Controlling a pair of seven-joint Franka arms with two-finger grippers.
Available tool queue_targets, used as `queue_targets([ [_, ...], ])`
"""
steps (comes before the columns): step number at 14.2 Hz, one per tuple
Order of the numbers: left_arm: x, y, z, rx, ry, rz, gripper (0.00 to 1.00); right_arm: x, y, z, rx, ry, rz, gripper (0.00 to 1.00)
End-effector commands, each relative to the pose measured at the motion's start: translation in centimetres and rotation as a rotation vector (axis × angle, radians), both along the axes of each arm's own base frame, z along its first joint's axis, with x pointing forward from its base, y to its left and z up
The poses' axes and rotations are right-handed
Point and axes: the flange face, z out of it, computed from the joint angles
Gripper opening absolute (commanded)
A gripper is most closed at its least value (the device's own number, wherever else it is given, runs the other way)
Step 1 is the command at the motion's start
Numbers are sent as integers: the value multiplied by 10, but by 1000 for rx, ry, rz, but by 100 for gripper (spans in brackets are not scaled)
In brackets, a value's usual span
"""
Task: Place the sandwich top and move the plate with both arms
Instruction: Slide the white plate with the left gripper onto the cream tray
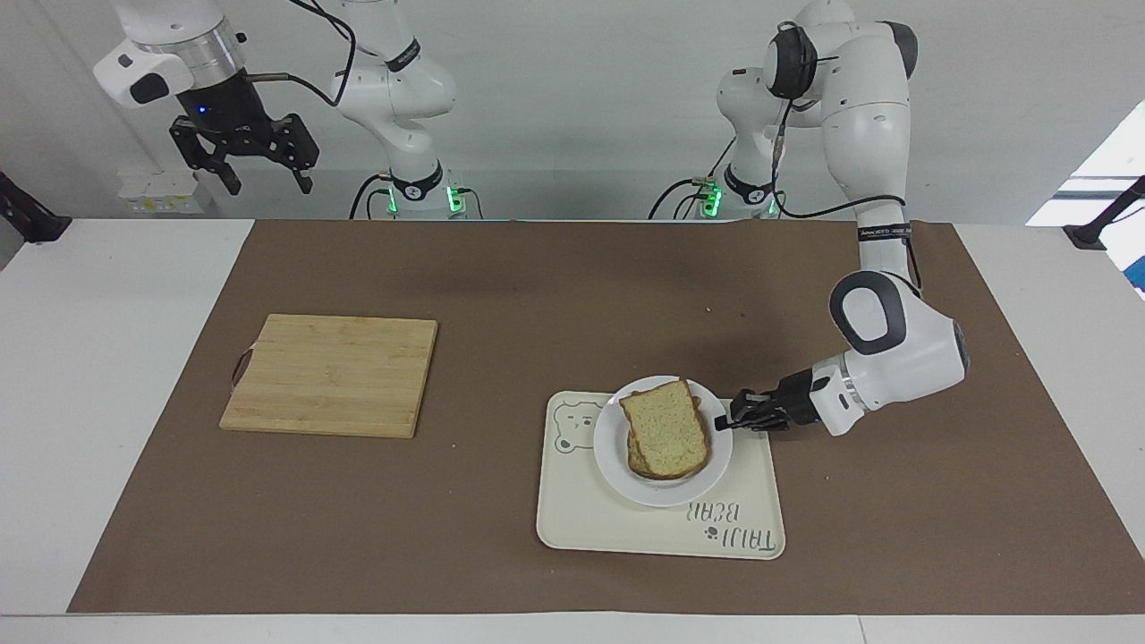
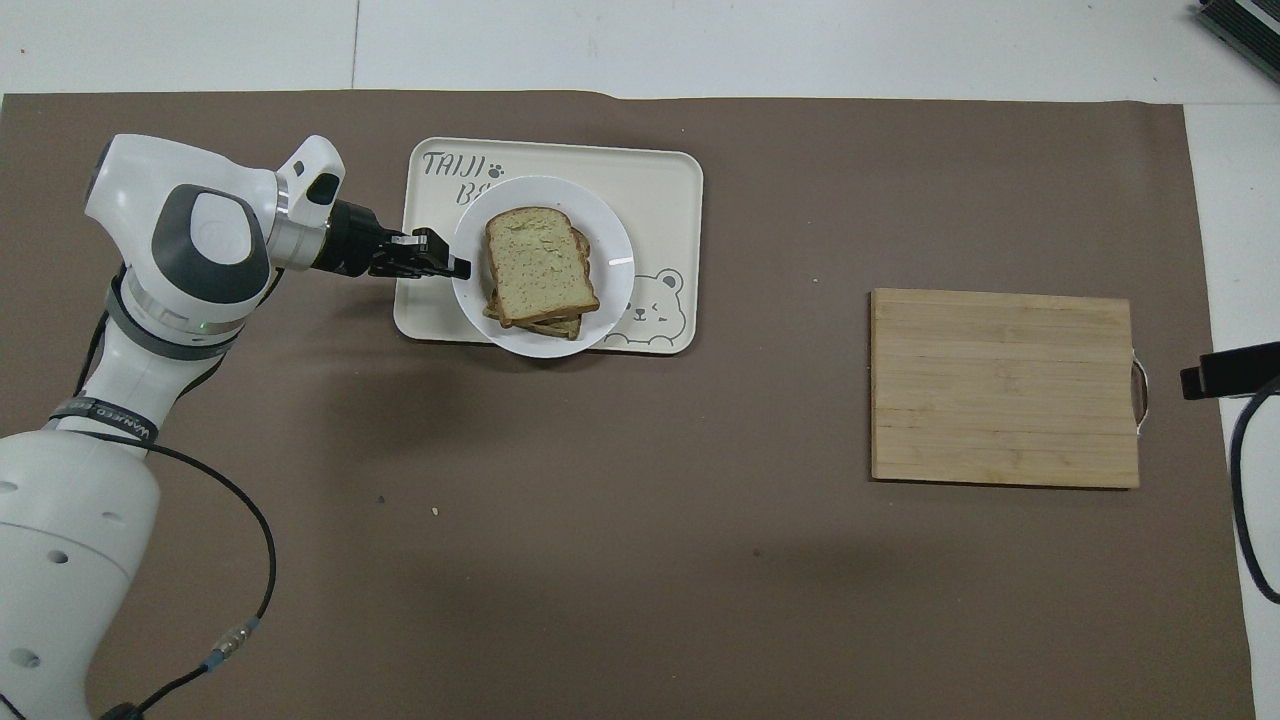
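A white plate (image 1: pixel 614 465) (image 2: pixel 615 240) is held in the air over the middle of the cream bear-printed tray (image 1: pixel 608 523) (image 2: pixel 660 180). On it lies a sandwich with the pale speckled sandwich top (image 1: pixel 666 427) (image 2: pixel 538 262) uppermost, stacked on lower slices. My left gripper (image 1: pixel 723 422) (image 2: pixel 460 268) slants down at the plate's rim on the left arm's side, shut on that rim. High up by its own base, my right gripper (image 1: pixel 266 183) hangs open with nothing in it, waiting; only a black tip of it (image 2: pixel 1230 368) shows in the overhead view.
A bamboo cutting board (image 1: pixel 331 374) (image 2: pixel 1004 387) lies toward the right arm's end of the brown mat (image 1: pixel 501 295) (image 2: pixel 640 520). A few crumbs dot the mat nearer the robots than the tray.
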Motion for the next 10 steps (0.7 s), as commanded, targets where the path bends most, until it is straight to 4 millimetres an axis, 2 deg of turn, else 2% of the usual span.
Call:
queue_targets([
  [1, -5, -24, -13, 67, -17, 34, 0, 1, -1, 3, -4, -8, 21, 100],
  [4, -4, -43, -21, 103, -59, 59, 0, 1, -1, 3, -4, -8, 21, 100],
  [8, -7, -40, -26, 173, -72, 4, 0, 1, -1, 3, -4, -8, 21, 100],
  [9, -7, -37, -27, 206, -80, -21, 6, 1, -1, 3, -4, -8, 21, 100],
  [10, -7, -37, -26, 229, -91, -42, 23, 1, -1, 3, -4, -8, 21, 100],
])
